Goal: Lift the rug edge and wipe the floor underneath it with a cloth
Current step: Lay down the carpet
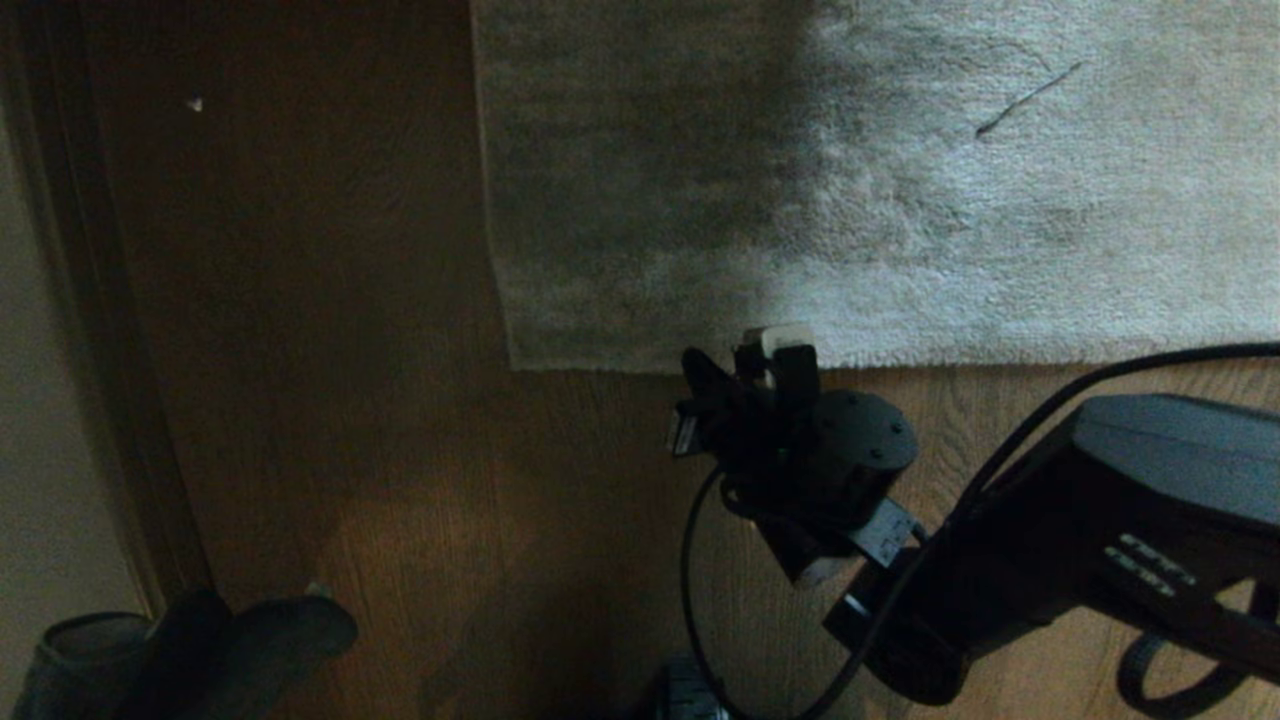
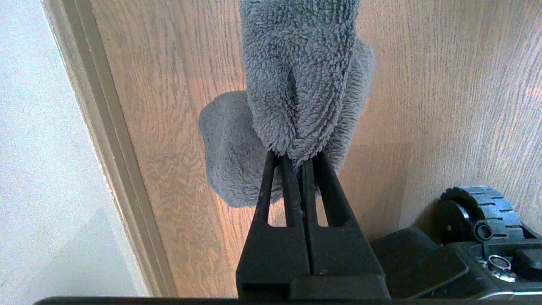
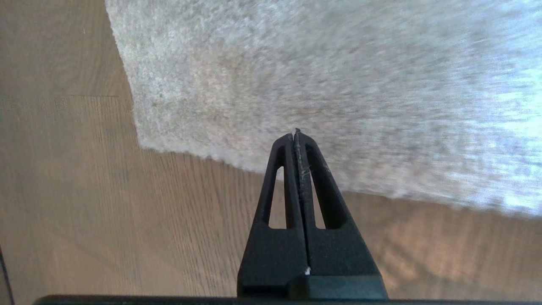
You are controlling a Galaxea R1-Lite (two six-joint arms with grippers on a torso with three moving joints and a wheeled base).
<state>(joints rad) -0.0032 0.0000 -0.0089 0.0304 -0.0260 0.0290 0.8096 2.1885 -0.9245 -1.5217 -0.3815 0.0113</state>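
Rug (image 1: 900, 190) fills the upper right of the head view: pale grey, short-piled, its left part in shadow, with 1 thin dark strand lying on the pile near the top right. It lies flat on the floor (image 1: 380, 450), brown wood planks with wavy grain. Its near hem runs straight across the view from left to right, and its left hem runs away from the robot, the 2 meeting at a squared corner left of centre.

The right gripper (image 3: 297, 132) hangs just over that near hem, pointing toward the rug, its jaws pressed together on nothing.

The cloth (image 2: 302, 80), a fluffy grey rag, droops in folds from the left gripper (image 2: 296, 159), whose jaws are clamped on it above the bare floor, low at the left of the head view.

A skirting strip (image 2: 106, 140) edges the floor beside a pale wall (image 2: 38, 161). A ribbed black wheel (image 2: 482, 207) of the base sits nearby, and a black cable (image 1: 1050, 400) loops over the right arm.
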